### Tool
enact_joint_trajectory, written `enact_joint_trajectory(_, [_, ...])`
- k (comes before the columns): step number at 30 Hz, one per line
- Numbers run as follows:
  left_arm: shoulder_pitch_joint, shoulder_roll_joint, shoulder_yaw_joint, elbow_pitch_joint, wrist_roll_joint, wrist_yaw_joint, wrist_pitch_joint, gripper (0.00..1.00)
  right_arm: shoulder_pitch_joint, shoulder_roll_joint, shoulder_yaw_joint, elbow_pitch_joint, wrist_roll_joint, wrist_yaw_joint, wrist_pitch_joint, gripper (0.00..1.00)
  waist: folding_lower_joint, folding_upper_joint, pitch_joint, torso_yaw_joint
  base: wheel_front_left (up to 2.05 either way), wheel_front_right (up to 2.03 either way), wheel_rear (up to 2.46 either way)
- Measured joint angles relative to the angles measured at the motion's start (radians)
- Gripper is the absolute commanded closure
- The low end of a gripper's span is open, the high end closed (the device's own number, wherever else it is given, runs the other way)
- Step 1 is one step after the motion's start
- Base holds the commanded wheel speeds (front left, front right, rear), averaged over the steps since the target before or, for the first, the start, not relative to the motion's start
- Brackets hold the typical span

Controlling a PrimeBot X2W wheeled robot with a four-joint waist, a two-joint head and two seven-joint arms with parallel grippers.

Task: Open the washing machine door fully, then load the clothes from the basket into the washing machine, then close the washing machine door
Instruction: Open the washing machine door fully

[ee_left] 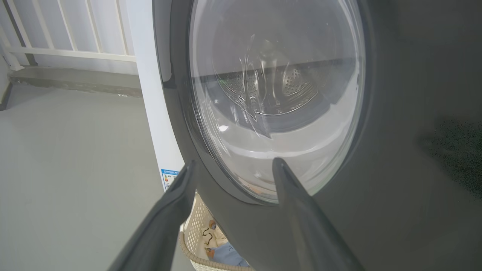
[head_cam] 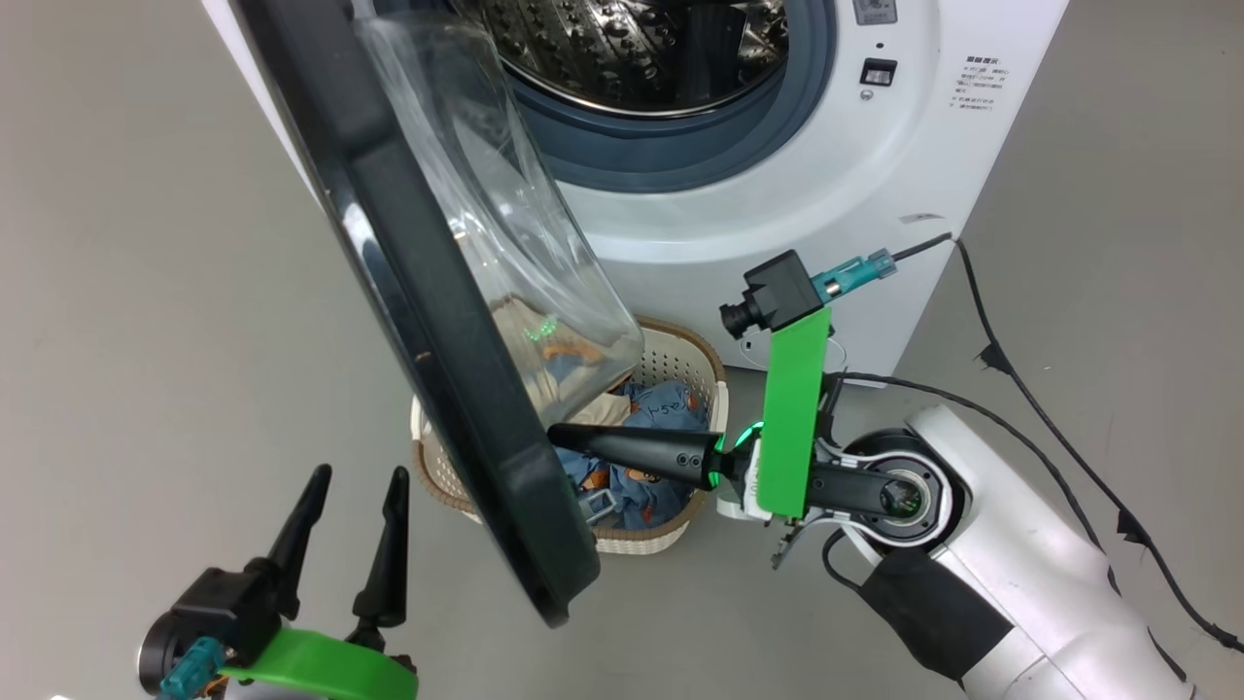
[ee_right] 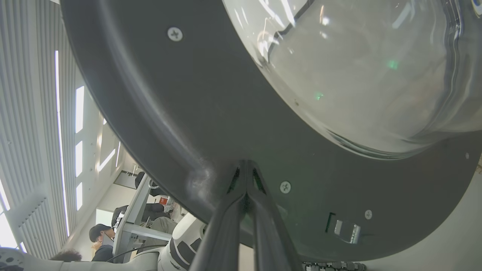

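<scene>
The right gripper (head_cam: 558, 435), fingers pressed together, is touching the inner rim of the washing machine door (head_cam: 428, 292), the wide-spread left gripper (head_cam: 360, 476) is hovering outside it, and the basket (head_cam: 680, 352) of clothes (head_cam: 661, 408) is sitting behind it.

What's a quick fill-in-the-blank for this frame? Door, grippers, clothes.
1. The right gripper has its fingers ____ at the door rim.
2. The left gripper has its fingers ____.
3. The clothes in the basket are held by ____ gripper.
Missing words: shut; open; neither.
</scene>
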Motion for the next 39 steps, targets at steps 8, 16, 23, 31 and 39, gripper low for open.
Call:
enact_joint_trajectory(8, [0.000, 0.002, -0.002, 0.000, -0.001, 0.000, 0.000, 0.00, 0.006, -0.007, 0.010, 0.003, -0.033, 0.000, -0.046, 1.00, 0.0000, 0.0000, -0.005, -0.011, 0.00, 0.00, 0.00])
enact_joint_trajectory(16, [0.025, 0.033, -0.014, 0.010, -0.004, 0.000, 0.000, 0.00, 0.078, -0.099, 0.035, 0.014, -0.092, 0.000, -0.167, 0.00, 0.0000, 0.0000, -0.027, -0.041, 0.00, 0.00, 0.00])
enact_joint_trajectory(23, [0.046, 0.047, 0.000, 0.010, -0.017, 0.000, 0.000, 0.00, 0.123, -0.154, 0.040, 0.022, -0.099, 0.000, -0.273, 0.00, 0.0000, 0.0000, -0.044, -0.075, 0.00, 0.00, 0.00])
enact_joint_trajectory(31, [0.063, 0.058, 0.014, 0.009, -0.024, 0.000, 0.000, 0.00, 0.214, -0.231, 0.034, 0.027, -0.121, 0.000, -0.454, 0.00, 0.0000, 0.0000, -0.059, -0.117, 0.00, 0.00, 0.00])
enact_joint_trajectory(39, [0.082, 0.057, 0.051, 0.006, -0.040, 0.000, 0.000, 0.00, 0.280, -0.283, 0.050, 0.041, -0.129, 0.000, -0.614, 0.00, 0.0000, 0.0000, -0.061, -0.165, 0.00, 0.00, 0.00])
